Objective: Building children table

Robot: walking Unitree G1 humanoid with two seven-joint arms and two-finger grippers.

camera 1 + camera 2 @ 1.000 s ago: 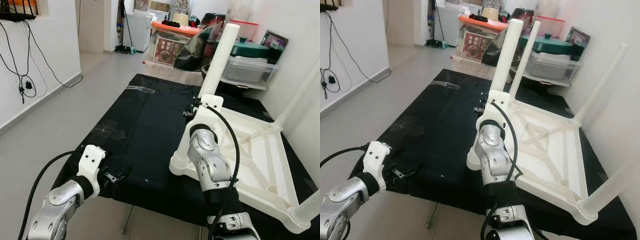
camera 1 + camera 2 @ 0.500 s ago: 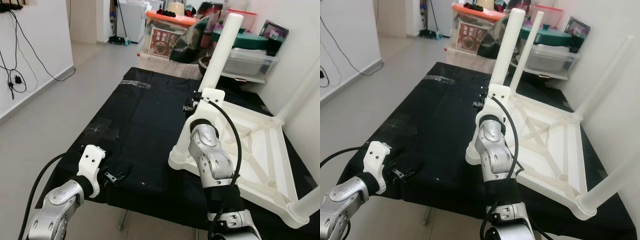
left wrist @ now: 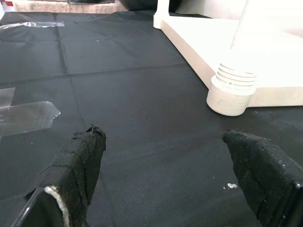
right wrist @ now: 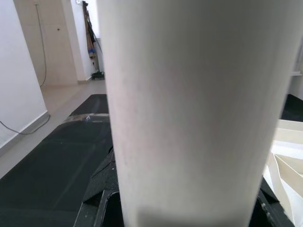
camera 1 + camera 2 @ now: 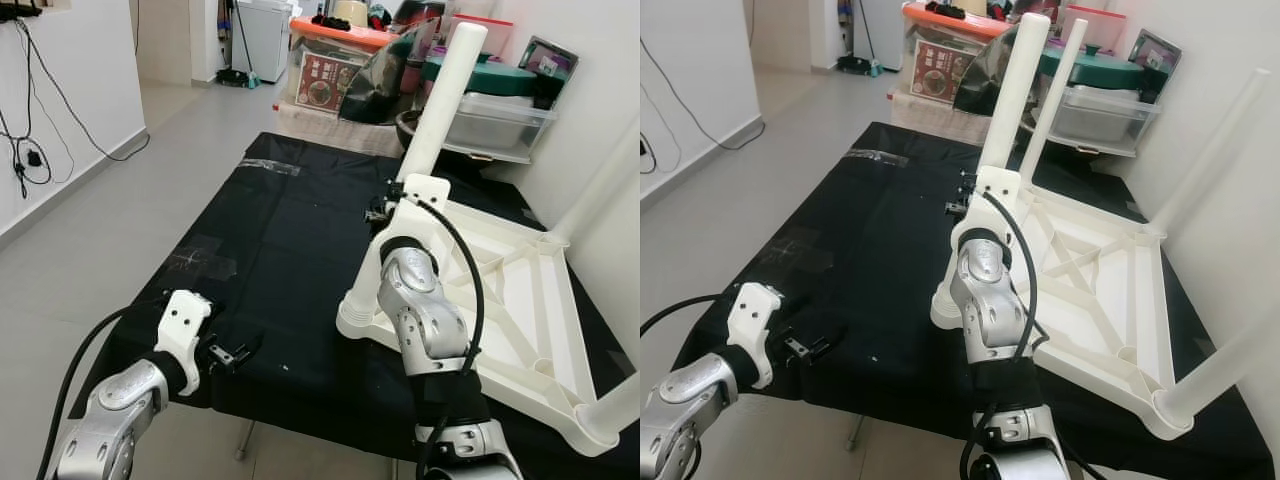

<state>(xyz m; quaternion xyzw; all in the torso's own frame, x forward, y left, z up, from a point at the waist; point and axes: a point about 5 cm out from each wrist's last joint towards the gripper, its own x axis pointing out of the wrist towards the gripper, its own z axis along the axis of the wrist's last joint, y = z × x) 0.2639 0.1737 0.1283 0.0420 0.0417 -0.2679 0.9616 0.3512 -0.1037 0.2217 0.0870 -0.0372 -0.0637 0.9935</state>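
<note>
A white plastic children's table lies upside down on a black-covered worktable, its legs pointing up. My right gripper is shut on the near-left leg, about a third of the way up it. In the right wrist view that leg stands between the black fingers. The leg's threaded base sits in the corner socket. My left gripper hovers open and holding nothing, low over the cloth near the worktable's front left edge, left of that corner.
Clear tape patches lie on the black cloth. Storage boxes and clutter crowd the far end. A white wall runs close along the right. Grey floor stretches to the left, with cables hanging on the wall.
The head view has shifted a little. Both arms and the white table keep their places.
</note>
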